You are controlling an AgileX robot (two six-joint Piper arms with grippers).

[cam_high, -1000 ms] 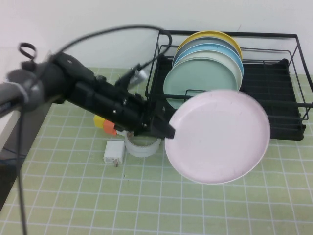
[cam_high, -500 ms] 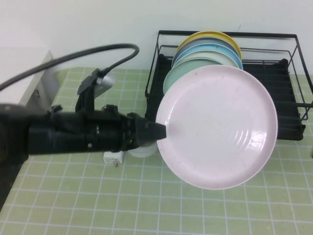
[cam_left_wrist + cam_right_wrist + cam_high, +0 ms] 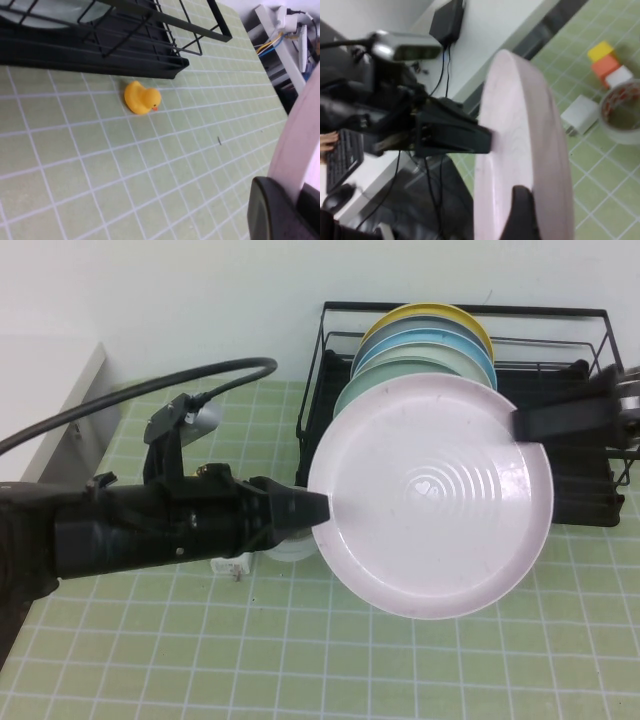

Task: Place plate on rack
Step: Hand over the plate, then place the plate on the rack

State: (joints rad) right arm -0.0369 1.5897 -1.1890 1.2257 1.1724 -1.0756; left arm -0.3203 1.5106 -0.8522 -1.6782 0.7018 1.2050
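The pale pink plate [image 3: 430, 495] hangs upright above the mat, its face towards the high camera, in front of the black wire rack [image 3: 565, 400]. My left gripper [image 3: 320, 508] is shut on the plate's left rim; the left wrist view shows the rim [image 3: 300, 145] pinched between the jaws of that gripper [image 3: 292, 200]. My right gripper [image 3: 525, 425] reaches in from the right and sits at the plate's upper right rim. The right wrist view shows the plate edge-on [image 3: 540, 150].
Mint-green [image 3: 362, 390], white, blue and yellow [image 3: 440, 310] plates stand in the rack's left part. A tape roll [image 3: 622, 112], a white charger [image 3: 582, 114] and coloured blocks [image 3: 607, 62] lie under the left arm. A yellow duck [image 3: 141, 97] sits by the rack's base [image 3: 100, 50].
My right gripper has come in from the right to the plate's upper right rim. The left arm turned the plate's face up towards the camera and shifted it a little left.
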